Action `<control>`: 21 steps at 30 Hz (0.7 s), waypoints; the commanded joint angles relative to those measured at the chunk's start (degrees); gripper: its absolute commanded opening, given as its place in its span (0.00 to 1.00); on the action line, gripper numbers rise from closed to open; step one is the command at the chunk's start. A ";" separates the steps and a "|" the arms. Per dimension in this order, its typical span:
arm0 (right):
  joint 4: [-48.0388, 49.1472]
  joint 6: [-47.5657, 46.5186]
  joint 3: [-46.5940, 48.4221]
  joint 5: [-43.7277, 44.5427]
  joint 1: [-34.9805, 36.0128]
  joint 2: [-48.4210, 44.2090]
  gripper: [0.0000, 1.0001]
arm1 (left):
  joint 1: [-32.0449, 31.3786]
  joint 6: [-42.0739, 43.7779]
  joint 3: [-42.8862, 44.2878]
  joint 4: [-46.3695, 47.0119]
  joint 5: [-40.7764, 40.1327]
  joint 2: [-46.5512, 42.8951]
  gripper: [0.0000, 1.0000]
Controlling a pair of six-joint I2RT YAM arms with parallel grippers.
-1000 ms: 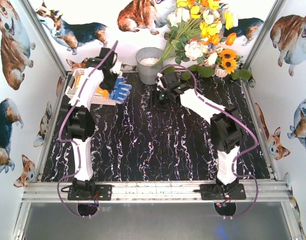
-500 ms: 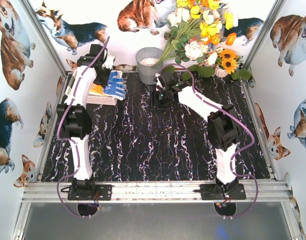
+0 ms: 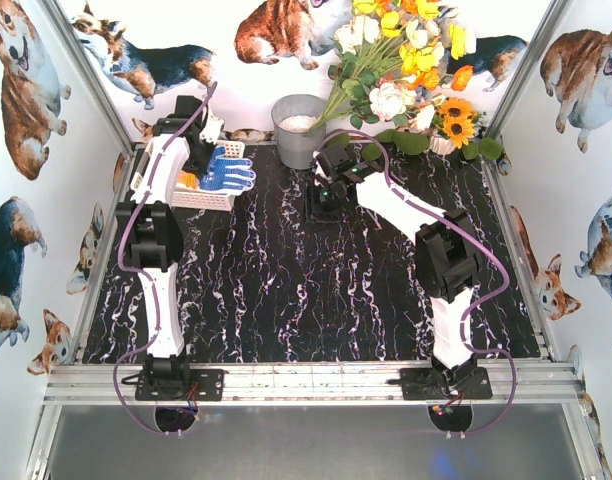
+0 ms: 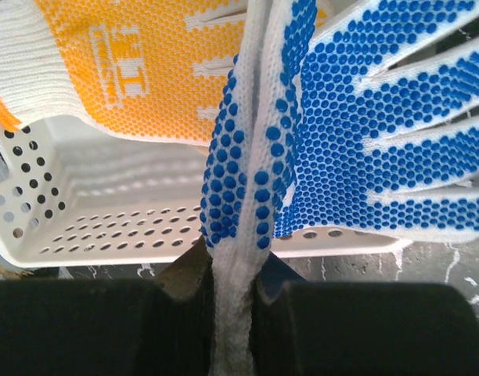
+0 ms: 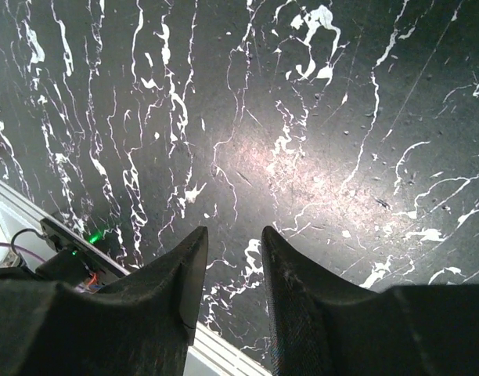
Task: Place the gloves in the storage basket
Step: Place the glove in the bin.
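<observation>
The left jaws clamp a blue-dotted white knit glove (image 4: 365, 117) across the right rim of the white perforated plastic basket (image 4: 106, 235), fingers pointing right over open worktop (image 3: 286, 280); the right jaws stand narrowly parted, empty.

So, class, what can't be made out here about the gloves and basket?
Gloves inside storage basket: in the top view, left arm covers them; in the left wrist view, blue-dotted glove and yellow-dotted glove block it.
Grey bucket contents: too small, top view.

So the left arm (image 3: 166, 300) and right arm (image 3: 451, 335) look identical: white shells, chunky black joints, black base plates. A purple cable (image 3: 120, 265) loops along each. The fingers (image 5: 177, 290) are matte black.
</observation>
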 commanded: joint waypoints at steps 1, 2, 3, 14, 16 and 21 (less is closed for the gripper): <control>-0.87 -0.46 0.87 1.29 0.12 -0.71 0.35 | 1.80 2.52 2.48 3.04 -2.38 1.46 0.00; -1.25 -0.47 0.85 1.55 0.11 -0.71 0.35 | 1.84 2.93 2.56 3.35 -2.74 1.72 0.00; -1.63 -0.44 0.89 1.74 0.11 -0.74 0.35 | 1.91 3.42 2.75 3.57 -3.14 2.01 0.00; -4.08 0.09 0.84 2.38 0.11 -0.41 0.34 | 2.38 6.56 2.92 7.71 -6.88 4.30 0.00; -4.45 0.16 0.97 2.49 0.11 -0.14 0.34 | 2.39 7.08 3.16 8.46 -7.18 4.70 0.00; -5.29 0.18 1.61 2.49 0.11 0.64 0.33 | 2.69 8.66 3.76 8.55 -8.99 6.05 0.00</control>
